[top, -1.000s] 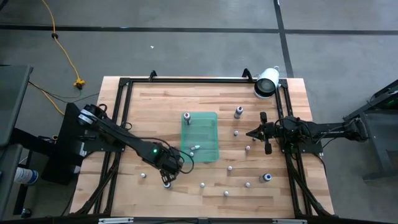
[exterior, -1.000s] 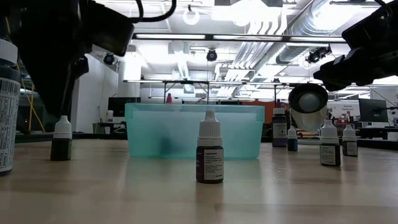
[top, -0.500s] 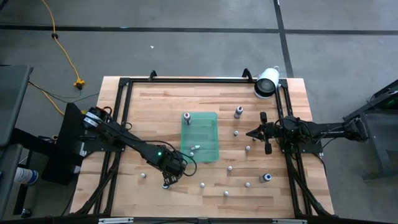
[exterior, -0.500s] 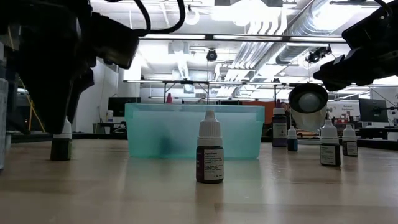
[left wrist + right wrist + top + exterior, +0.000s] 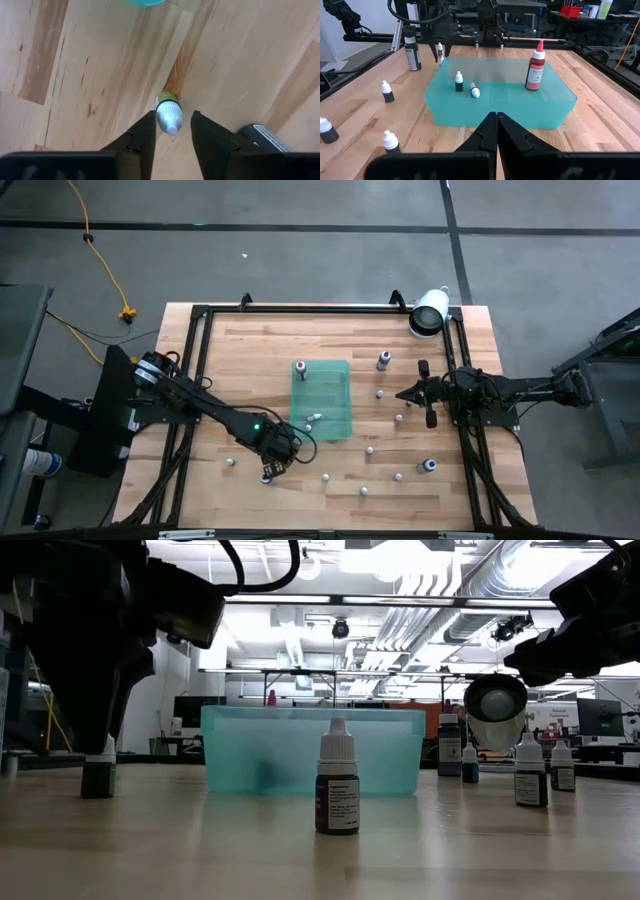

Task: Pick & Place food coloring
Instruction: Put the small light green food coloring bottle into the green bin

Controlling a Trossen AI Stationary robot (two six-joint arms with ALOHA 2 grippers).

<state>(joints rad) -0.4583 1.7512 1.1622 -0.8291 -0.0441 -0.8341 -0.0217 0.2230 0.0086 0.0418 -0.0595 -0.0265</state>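
The left hand (image 5: 171, 131) straddles a small upright bottle (image 5: 169, 114) on the counter (image 5: 90, 65), fingers not yet clenched, ready to grasp; the right hand (image 5: 497, 131) waits clenched.

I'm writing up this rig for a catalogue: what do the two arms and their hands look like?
Both arms are dark, slender and jointed, with black cables looping beside them. The left arm has a pale grey fitting near its base and a small green light by the wrist. The left hand has two flat, black, angular fingers. The right hand is also matte black, its fingers tapering to a narrow tip.
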